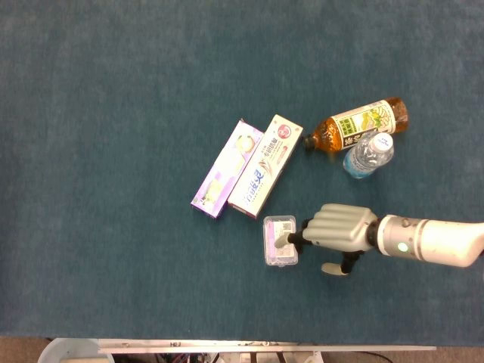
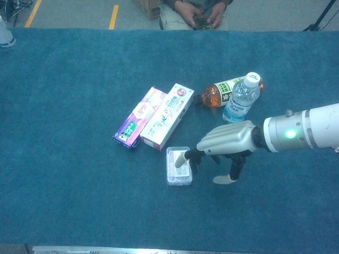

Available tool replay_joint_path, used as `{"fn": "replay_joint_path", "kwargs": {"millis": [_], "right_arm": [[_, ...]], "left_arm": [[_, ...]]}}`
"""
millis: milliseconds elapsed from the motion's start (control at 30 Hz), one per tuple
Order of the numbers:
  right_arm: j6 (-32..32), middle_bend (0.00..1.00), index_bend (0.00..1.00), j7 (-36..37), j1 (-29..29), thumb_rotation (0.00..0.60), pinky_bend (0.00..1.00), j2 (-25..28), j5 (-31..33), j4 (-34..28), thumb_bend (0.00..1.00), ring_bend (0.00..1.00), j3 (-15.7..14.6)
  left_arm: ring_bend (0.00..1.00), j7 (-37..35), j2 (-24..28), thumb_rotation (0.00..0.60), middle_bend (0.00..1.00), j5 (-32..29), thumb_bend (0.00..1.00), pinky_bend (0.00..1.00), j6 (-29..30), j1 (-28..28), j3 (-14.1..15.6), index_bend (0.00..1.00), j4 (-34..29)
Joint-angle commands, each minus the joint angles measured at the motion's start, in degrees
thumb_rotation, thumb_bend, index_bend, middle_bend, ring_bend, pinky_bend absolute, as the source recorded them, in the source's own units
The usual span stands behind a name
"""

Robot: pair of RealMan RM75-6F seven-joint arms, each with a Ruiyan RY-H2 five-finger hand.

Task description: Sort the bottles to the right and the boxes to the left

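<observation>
A small clear plastic box (image 1: 274, 254) (image 2: 177, 176) lies at the front centre of the blue table. My right hand (image 1: 338, 227) (image 2: 228, 138) reaches in from the right, its fingertips (image 2: 180, 161) touching the box's top while the thumb hangs apart to the right. A purple box (image 1: 227, 169) (image 2: 140, 117) and a white toothpaste box (image 1: 265, 165) (image 2: 167, 115) lie side by side just behind it. A brown tea bottle (image 1: 355, 125) (image 2: 220, 92) lies on its side at the right, with an upright water bottle (image 1: 368, 155) (image 2: 241, 99) beside it. My left hand is out of view.
A seated person (image 2: 196, 10) holds a device beyond the table's far edge. A pale bin (image 1: 72, 352) shows below the near edge at the left. Blue cloth (image 1: 113, 227) covers the whole table.
</observation>
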Motion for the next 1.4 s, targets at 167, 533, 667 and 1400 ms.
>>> {"fn": "replay_joint_path", "kwargs": {"millis": [167, 533, 667, 1400], "right_arm": [[-1.3, 0.32, 0.12, -6.4, -0.2, 0.600, 0.43, -3.0, 5.8, 0.7, 0.39, 0.24, 2.8], [0.3, 0.32, 0.12, -15.5, -1.5, 0.600, 0.43, -7.8, 14.8, 2.5, 0.39, 0.24, 6.1], [1.9, 0.32, 0.12, -17.4, -2.1, 0.600, 0.43, -9.8, 17.4, 3.1, 0.39, 0.24, 7.3], [18.3, 0.30, 0.12, -34.0, -8.9, 0.600, 0.43, -12.8, 17.7, 7.5, 0.07, 0.21, 10.1]], "left_arm": [[0.10, 0.0, 0.1, 0.600, 0.19, 0.0, 0.24, 0.17, 0.2, 0.2, 0.0, 0.13, 0.0], [0.10, -0.3, 0.2, 0.600, 0.19, -0.1, 0.24, 0.17, 0.4, 0.4, -0.1, 0.13, 0.2], [0.10, -0.3, 0.4, 0.600, 0.19, -0.1, 0.24, 0.17, 0.6, 0.6, -0.1, 0.13, 0.1], [0.10, 0.2, 1.3, 0.600, 0.19, 0.7, 0.24, 0.17, 1.4, 1.0, 0.0, 0.13, -1.0]]}}
